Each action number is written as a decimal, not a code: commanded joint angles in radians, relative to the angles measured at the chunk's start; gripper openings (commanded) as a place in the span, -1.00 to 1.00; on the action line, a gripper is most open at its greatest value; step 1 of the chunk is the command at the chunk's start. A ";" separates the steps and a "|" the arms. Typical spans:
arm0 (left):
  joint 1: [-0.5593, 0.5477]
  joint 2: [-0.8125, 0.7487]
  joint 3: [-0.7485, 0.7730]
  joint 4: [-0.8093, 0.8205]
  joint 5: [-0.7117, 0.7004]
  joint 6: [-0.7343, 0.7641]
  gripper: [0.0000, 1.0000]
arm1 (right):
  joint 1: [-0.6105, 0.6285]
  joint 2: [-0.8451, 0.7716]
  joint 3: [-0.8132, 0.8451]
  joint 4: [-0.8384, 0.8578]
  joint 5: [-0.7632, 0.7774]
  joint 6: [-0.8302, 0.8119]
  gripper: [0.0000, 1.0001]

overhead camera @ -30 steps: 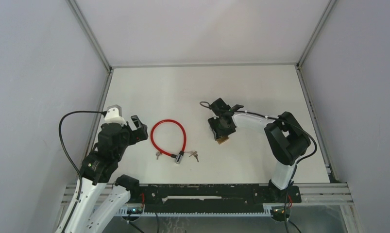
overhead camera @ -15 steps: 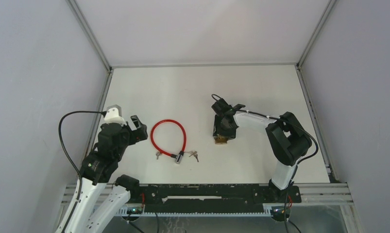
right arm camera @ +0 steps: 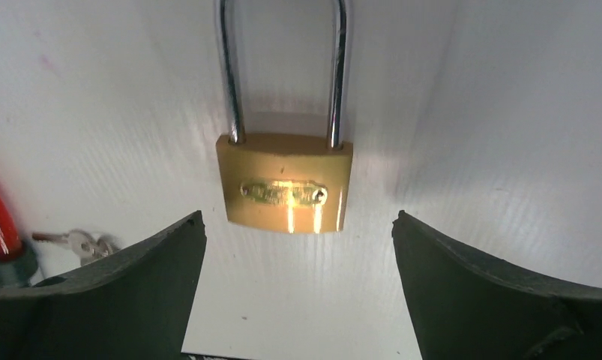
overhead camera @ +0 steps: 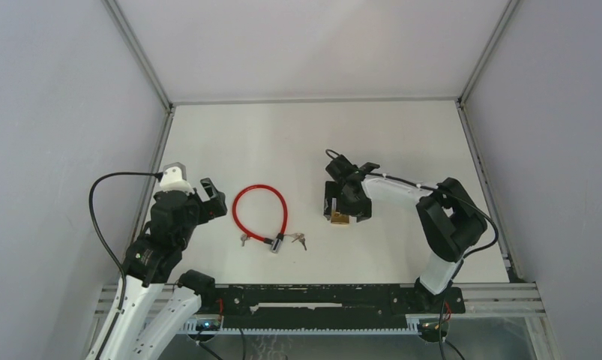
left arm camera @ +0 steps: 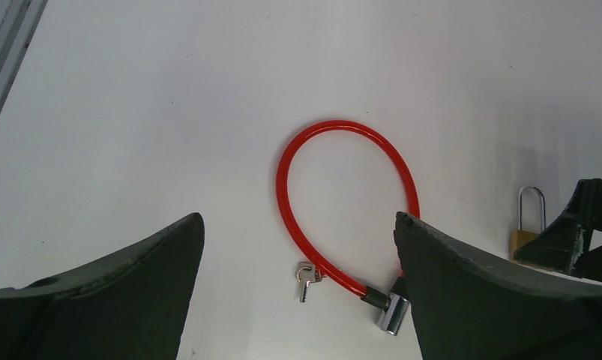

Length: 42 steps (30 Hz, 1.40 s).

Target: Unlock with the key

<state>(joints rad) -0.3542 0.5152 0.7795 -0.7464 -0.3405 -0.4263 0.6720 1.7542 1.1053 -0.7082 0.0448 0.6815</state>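
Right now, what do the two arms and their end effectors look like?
The left arm and right arm have white links and black joints. A black cable loops beside the left arm. The left end effector and right end effector each have two dark, curved fingers.

robot laboratory test cell. a white table (overhead camera: 283,142) is enclosed on three sides by plain grey panels (overhead camera: 58,112) held in aluminium frame profiles (overhead camera: 138,54). two black-and-white manipulators, the left arm (overhead camera: 166,221) and the right arm (overhead camera: 447,225), are bolted to a black mounting rail (overhead camera: 320,296) at the near edge, over a slotted aluminium base (overhead camera: 492,300).
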 commanded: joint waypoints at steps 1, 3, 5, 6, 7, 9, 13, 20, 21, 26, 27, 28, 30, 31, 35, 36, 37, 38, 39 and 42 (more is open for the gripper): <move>-0.005 -0.008 -0.013 0.019 -0.019 0.017 0.99 | 0.042 -0.117 0.006 -0.010 0.059 -0.112 0.99; -0.005 -0.009 -0.013 0.019 -0.021 0.016 0.99 | 0.069 -0.152 0.006 0.004 0.076 -0.158 0.98; -0.005 -0.010 -0.013 0.019 -0.020 0.015 1.00 | 0.105 -0.181 0.006 0.033 0.071 -0.210 0.96; -0.006 -0.010 -0.013 0.018 -0.019 0.015 1.00 | 0.125 -0.193 0.006 0.050 0.068 -0.238 0.95; -0.005 -0.009 -0.013 0.020 -0.017 0.015 1.00 | 0.148 -0.200 0.006 0.069 0.066 -0.262 0.93; -0.005 -0.010 -0.014 0.022 -0.014 0.015 1.00 | 0.195 -0.204 0.007 0.104 0.063 -0.312 0.91; -0.005 -0.012 -0.014 0.021 -0.016 0.015 0.99 | 0.269 -0.175 0.027 0.141 0.017 -0.367 0.77; -0.006 -0.013 -0.014 0.022 -0.012 0.014 1.00 | 0.329 -0.058 0.118 0.092 -0.005 -0.257 0.61; -0.007 -0.012 -0.014 0.022 -0.012 0.015 0.99 | 0.327 -0.044 0.126 0.088 -0.012 -0.216 0.58; -0.006 -0.015 -0.014 0.022 -0.015 0.014 1.00 | 0.285 -0.004 0.131 0.080 -0.092 -0.043 0.40; -0.006 -0.014 -0.014 0.022 -0.014 0.014 1.00 | 0.277 0.000 0.131 0.083 -0.114 -0.024 0.37; -0.006 -0.015 -0.014 0.022 -0.015 0.013 1.00 | 0.269 0.006 0.131 0.089 -0.139 -0.012 0.35; -0.006 -0.013 -0.015 0.022 -0.014 0.014 1.00 | 0.250 0.016 0.131 0.100 -0.185 0.020 0.32; -0.006 -0.013 -0.014 0.022 -0.014 0.013 1.00 | 0.241 0.024 0.131 0.105 -0.211 0.043 0.28; -0.008 -0.014 -0.015 0.022 -0.014 0.012 1.00 | 0.210 0.055 0.131 0.111 -0.280 0.094 0.23; -0.009 -0.014 -0.015 0.022 -0.013 0.012 1.00 | 0.205 0.060 0.131 0.108 -0.287 0.104 0.22; -0.009 -0.015 -0.016 0.022 -0.011 0.012 1.00 | 0.199 0.067 0.132 0.104 -0.292 0.119 0.19; -0.010 -0.015 -0.016 0.022 -0.011 0.013 1.00 | 0.191 0.072 0.131 0.100 -0.299 0.133 0.16; -0.012 -0.014 -0.014 0.022 -0.011 0.012 1.00 | 0.180 0.081 0.132 0.100 -0.311 0.147 0.14; -0.013 -0.015 -0.016 0.022 -0.011 0.011 1.00 | 0.158 0.103 0.131 0.130 -0.358 0.182 0.05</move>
<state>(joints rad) -0.3599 0.5091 0.7795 -0.7464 -0.3412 -0.4267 0.8558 1.8404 1.2018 -0.6193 -0.2386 0.7784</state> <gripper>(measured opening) 0.996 0.548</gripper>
